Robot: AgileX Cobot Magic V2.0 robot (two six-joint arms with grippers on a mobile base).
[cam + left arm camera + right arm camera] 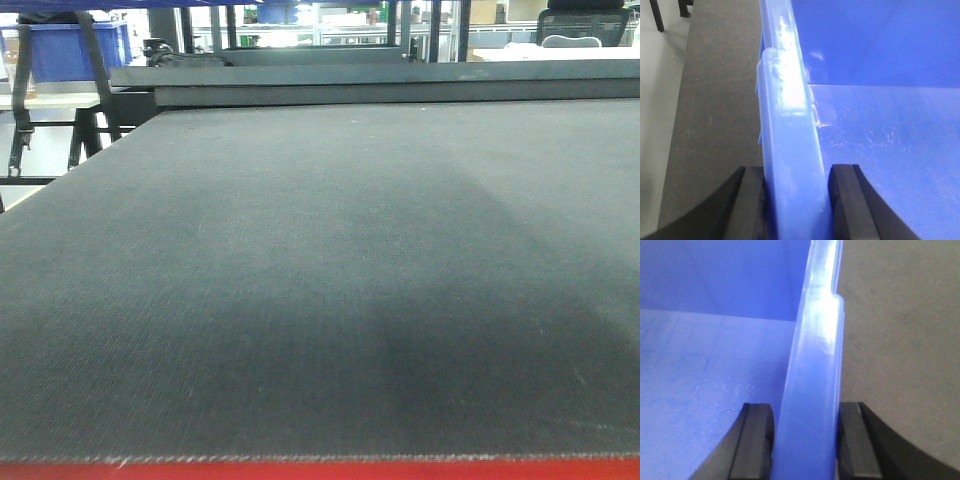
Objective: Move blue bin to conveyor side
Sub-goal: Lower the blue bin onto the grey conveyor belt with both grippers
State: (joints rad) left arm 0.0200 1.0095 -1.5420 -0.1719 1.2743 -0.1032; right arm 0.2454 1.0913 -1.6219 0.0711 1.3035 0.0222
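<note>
Left hand (796, 197) clenched on bin (880, 150) rim, gripping it from inside and outside. Right hand (806, 437) clenched on the opposite rim the same way. Conveyor (320, 280) shows just outside both walls. Left wall is near the conveyor edge, floor (660, 100) beyond. Bin resting or lifted: cannot tell.

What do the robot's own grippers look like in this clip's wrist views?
The left gripper and right gripper look alike: two matte black fingers each, with flat, squared inner faces and outer edges that sweep out in a curve towards the base. No markings, cables or screws show. The arms themselves are outside every view, the front one included.
</note>
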